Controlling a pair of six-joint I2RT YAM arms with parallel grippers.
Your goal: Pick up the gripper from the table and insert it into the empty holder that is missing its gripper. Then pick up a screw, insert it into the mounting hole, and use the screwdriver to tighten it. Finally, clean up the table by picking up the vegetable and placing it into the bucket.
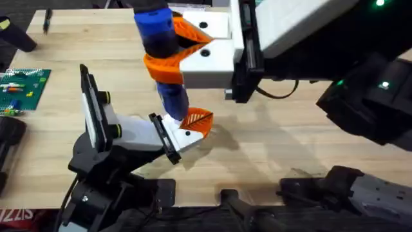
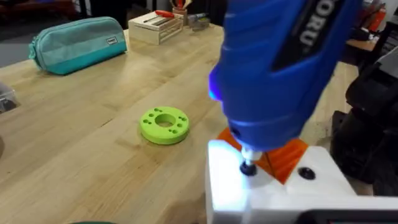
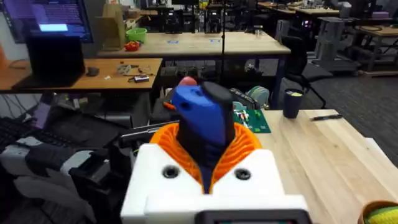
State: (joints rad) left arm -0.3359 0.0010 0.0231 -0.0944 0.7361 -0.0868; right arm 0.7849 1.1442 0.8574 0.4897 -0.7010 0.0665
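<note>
Blue screwdriver point(image 2: 283, 68) upright, tip on white holder point(image 2: 273, 193); green ring point(image 2: 164, 125) beside; teal pouch point(image 2: 78, 43) far.

The right claw point(image 1: 172, 51) is reaching across the middle, its 2 orange pads point(image 1: 161, 67) clamping the blue screwdriver point(image 1: 161, 45) upright.

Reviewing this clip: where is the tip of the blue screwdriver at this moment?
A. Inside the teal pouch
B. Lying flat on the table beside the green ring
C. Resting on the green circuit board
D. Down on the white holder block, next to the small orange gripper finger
D: the screwdriver, clamped in the right gripper, stands with its tip on the holder beside the orange gripper.
</note>
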